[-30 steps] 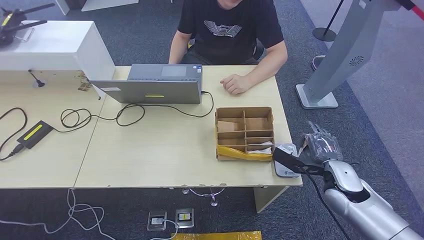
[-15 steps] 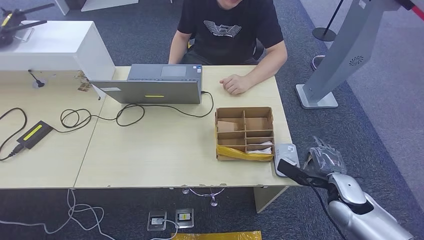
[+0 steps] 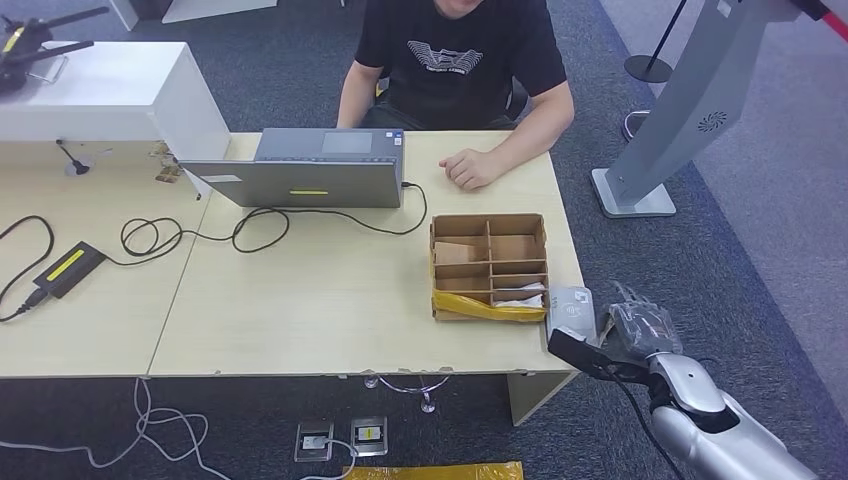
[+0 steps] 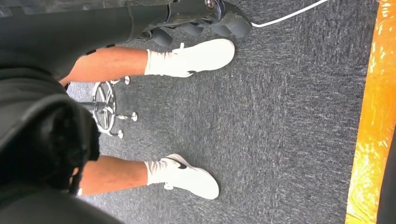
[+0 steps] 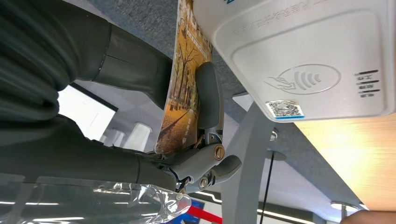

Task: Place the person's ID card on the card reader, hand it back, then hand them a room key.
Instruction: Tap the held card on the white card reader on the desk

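- While the robot's right hand [image 3: 640,325] hung just off the near right corner of the surface [image 3: 330,300], its fingers [image 5: 208,98] were clamped on a card [image 5: 182,88] printed with a golden, tree-lined scene, seen close up in the right wrist view.
- Whether that card was the person's ID card or a room key could not be told from its printed face.
- Just beside the hand lay the white card reader [image 3: 572,305], flat at the right edge of the surface, with a contactless symbol on its top plate [image 5: 303,78] and a small code sticker near it.
- Held edge-on, the card was close to the reader's side and not lying on it.
- By the look of it, the step in hand was laying the card onto the reader.
- Doing that well would likely mean turning the card flat, centring it over the contactless symbol, and lowering it gently so the reader did not slide off the edge.
- Next to the reader sat a cardboard organiser [image 3: 490,265] with compartments, a yellow band across its front.
- Across the surface, a seated person rested one hand [image 3: 470,168] near a grey laptop [image 3: 310,175].
- Hanging low, the left arm's wrist camera looked down at dark carpet [image 4: 280,130]; whether the left fingers were spread or curled could not be told.
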Controlling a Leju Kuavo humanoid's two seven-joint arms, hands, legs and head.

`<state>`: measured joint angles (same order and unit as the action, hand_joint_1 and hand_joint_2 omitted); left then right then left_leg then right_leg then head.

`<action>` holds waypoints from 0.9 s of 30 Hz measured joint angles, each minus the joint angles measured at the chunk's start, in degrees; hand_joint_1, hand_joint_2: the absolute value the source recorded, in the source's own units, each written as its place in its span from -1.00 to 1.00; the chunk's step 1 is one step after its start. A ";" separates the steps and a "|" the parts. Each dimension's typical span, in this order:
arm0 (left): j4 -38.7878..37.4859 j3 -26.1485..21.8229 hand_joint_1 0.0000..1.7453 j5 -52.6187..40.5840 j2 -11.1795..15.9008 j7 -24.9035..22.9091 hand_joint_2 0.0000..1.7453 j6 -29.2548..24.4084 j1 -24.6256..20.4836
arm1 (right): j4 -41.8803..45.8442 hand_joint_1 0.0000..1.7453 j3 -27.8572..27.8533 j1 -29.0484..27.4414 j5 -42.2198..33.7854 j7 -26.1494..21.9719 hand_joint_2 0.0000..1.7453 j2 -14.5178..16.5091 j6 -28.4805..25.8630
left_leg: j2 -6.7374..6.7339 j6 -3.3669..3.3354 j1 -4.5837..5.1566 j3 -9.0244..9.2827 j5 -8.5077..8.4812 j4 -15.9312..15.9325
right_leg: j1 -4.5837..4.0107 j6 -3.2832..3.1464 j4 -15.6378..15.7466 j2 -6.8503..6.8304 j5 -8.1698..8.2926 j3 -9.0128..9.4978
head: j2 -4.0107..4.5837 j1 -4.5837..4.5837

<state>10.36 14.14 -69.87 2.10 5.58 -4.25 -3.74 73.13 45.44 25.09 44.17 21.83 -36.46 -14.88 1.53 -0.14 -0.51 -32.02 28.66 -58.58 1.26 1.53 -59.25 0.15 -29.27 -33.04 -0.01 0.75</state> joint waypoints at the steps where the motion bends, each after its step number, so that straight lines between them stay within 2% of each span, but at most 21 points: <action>1: 0.00 0.27 -1.00 -0.07 0.03 0.04 -1.00 0.03 0.00 | -0.26 1.00 0.19 0.12 -0.01 -0.04 1.00 0.15 -0.30 | 0.00 0.00 0.00 0.00 0.00 0.00 | 0.00 0.00 0.00 0.00 0.00 0.00 | -0.01 0.01; 7: 0.00 1.89 -1.00 -0.74 0.14 0.55 -1.00 0.51 0.02 | -1.06 1.00 0.49 0.77 0.42 -0.07 1.00 0.57 -1.81 | 0.01 0.00 0.00 0.00 0.00 0.00 | 0.00 0.00 0.00 0.00 0.00 0.00 | 0.00 0.01; 27: 0.15 5.03 -1.00 0.09 0.44 1.33 -1.00 1.67 -0.06 | 2.75 1.00 0.26 2.50 4.87 1.31 1.00 0.79 0.88 | -0.01 0.00 0.00 0.02 0.00 0.00 | 0.00 0.00 0.00 0.00 0.00 0.02 | 0.01 0.01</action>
<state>10.51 19.17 -69.77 2.55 6.92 -2.59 -3.80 75.89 45.70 27.60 49.04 23.14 -35.67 -14.00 1.53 -0.14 -0.51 -32.00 28.66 -58.58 1.26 1.54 -59.25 0.15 -29.27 -33.02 0.00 0.76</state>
